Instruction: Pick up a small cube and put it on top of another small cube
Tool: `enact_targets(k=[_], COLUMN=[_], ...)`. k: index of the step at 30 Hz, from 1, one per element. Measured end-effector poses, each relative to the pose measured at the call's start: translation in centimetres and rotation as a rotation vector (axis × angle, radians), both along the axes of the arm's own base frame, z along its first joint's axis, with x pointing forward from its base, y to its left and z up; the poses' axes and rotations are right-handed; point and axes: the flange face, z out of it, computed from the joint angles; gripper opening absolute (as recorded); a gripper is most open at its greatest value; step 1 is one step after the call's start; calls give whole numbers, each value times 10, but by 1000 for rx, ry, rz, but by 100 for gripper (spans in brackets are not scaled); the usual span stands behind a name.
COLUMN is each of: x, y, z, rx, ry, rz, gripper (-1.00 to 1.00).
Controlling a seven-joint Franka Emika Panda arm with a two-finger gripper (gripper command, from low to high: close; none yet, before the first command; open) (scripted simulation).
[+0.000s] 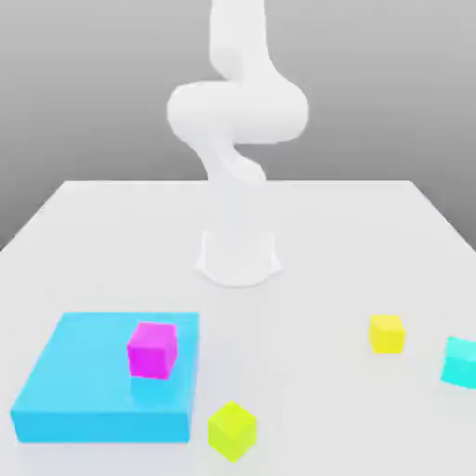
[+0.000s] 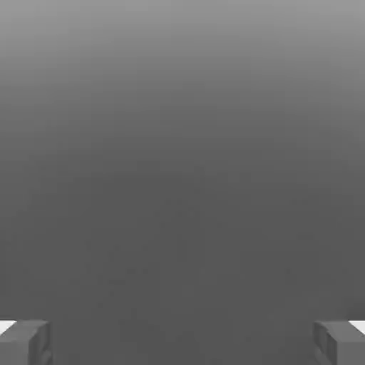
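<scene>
Golden-yellow, the small cube (image 1: 387, 333) sits on my white desk (image 1: 307, 232) toward the exterior view's right, near a cyan cube (image 1: 460, 361). The lime cube (image 1: 231, 429) rests just beside the blue slab (image 1: 93, 390) carrying a magenta cube (image 1: 152, 349). My pincer (image 2: 182, 342) stands wide apart, holding nothing.

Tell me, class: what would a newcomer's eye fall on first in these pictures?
Probably the big cyan slab at the exterior view's lower left, with the magenta cube sitting on it. Next, the white arm rising from the table's middle, then the lime cube near the front edge and the golden-yellow cube toward the right.
</scene>
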Motion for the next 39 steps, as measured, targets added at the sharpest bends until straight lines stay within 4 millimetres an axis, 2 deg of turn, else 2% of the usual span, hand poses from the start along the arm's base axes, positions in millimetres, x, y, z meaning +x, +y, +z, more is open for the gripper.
enact_targets(k=[2,5,8,10,12,14,17,18,19,20,21,33,34,39], x=[20,35,33,22,5,-22,-79,-102,-116,-129,-133,-130,-131,-131], y=[33,77,117,141,163,183,206,214,214,222,223,218,216,217], z=[-49,-124,-199,-249,-300,-351,-425,-445,-458,-467,-472,-530,-535,-535], rx=[5,11,14,14,12,9,0,-8,-8,-16,-14,-4,-8,-5], ry=[71,173,276,346,419,498,627,667,695,709,716,724,725,724], rz=[3,6,9,10,11,11,8,20,11,31,32,7,7,8], gripper=[0,0,0,0,0,0,0,0,0,0,0,0,-100,-100])
